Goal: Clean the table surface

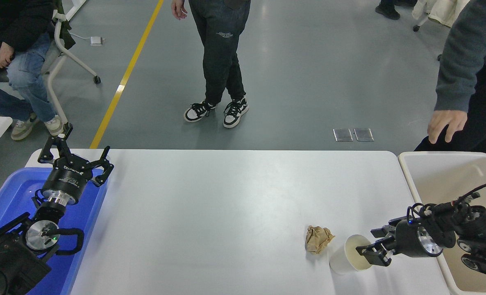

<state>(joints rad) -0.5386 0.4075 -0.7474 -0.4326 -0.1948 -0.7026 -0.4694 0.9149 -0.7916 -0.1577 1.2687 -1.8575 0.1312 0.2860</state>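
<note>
grey flooring is seen beyond the table surface (226, 205), which fills the frame's middle. at lower right the right gripper (376, 254) is closing on the rim of a paper cup (347, 259): light, crushable, best held at its rim. crumpled brown paper (318, 239) lies just beside it. the left gripper (75, 157) is parked, splayed, at lower left.
</note>
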